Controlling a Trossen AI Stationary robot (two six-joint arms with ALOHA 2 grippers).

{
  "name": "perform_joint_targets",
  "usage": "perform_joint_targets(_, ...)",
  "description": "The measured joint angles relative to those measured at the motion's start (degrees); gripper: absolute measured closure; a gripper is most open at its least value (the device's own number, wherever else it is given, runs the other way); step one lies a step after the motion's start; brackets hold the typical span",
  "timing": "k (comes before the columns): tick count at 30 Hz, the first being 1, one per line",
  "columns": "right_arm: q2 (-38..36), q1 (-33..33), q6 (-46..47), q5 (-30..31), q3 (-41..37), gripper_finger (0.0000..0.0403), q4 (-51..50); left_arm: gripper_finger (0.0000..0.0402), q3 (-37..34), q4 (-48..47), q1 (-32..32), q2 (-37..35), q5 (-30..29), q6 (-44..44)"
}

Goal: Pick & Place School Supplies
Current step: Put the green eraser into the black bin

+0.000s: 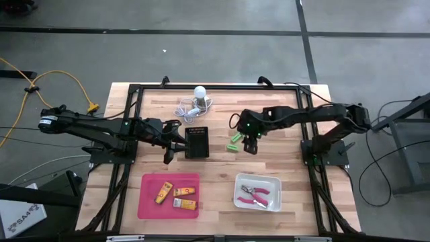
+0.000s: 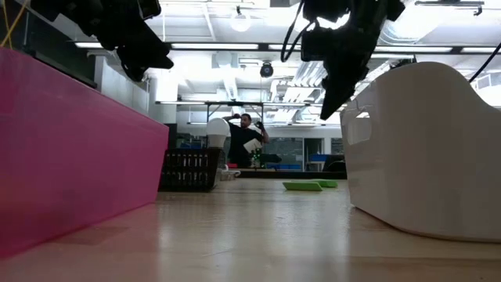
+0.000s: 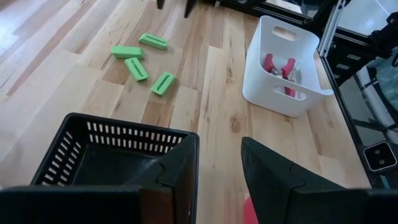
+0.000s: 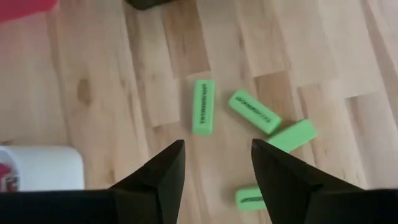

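A: The pale wooden worktop (image 1: 222,168) sits on a grey concrete floor; in the level view a bright hall opens behind it, with a person standing far off. What is hard to read?

B: From above, the short bright-green blocks (image 1: 234,143) merge into a small cluster, so a count fails there; the left wrist view shows four (image 3: 142,61). The right wrist view shows one partly hidden behind a finger.

A: And the right gripper (image 1: 250,146)?

B: It hovers just beside that cluster, fingers (image 4: 155,174) apart, holding nothing, the blocks on the wood beyond them.

A: The left gripper (image 1: 172,146)?

B: Its fingers stand partly apart at the near wall of the black ribbed plastic basket (image 1: 197,142), both fingers well above the rim. It does not clamp the wall.

A: Other items?

B: Three yellow-orange oblong pieces (image 1: 176,195) lie in the flat pink tray (image 1: 149,205); the pink-handled pliers (image 1: 254,195) lie in the white plastic bin (image 1: 275,183).
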Motion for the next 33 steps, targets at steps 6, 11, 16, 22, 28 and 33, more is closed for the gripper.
perform_joint_targets(6,2.15,-0.48,-1.98,0.37,-0.02,0.0229,1.56,0.0274,0.00,-1.36,0.00,0.00,0.01,-0.28)
perform_joint_targets(11,4.70,0.01,-5.00,1.06,-0.03,0.0229,4.29,0.0274,0.00,-1.67,0.00,0.39,0.02,-1.59)
perform_joint_targets(16,7.93,0.10,-5.30,1.10,-0.02,0.0229,5.81,0.0274,-0.05,-2.06,0.02,1.37,0.02,-1.75)
perform_joint_targets(22,11.45,0.41,-5.21,1.25,0.00,0.0229,7.46,0.0274,-0.03,-1.06,0.00,2.70,0.04,-1.75)
perform_joint_targets(28,14.96,0.80,-5.14,0.27,0.00,0.0229,9.41,0.0274,0.00,-1.41,0.00,3.17,0.04,-1.75)
perform_joint_targets(33,16.99,1.53,-5.08,0.09,0.00,0.0229,11.22,0.0274,-0.02,-1.40,0.00,3.20,0.04,-1.75)
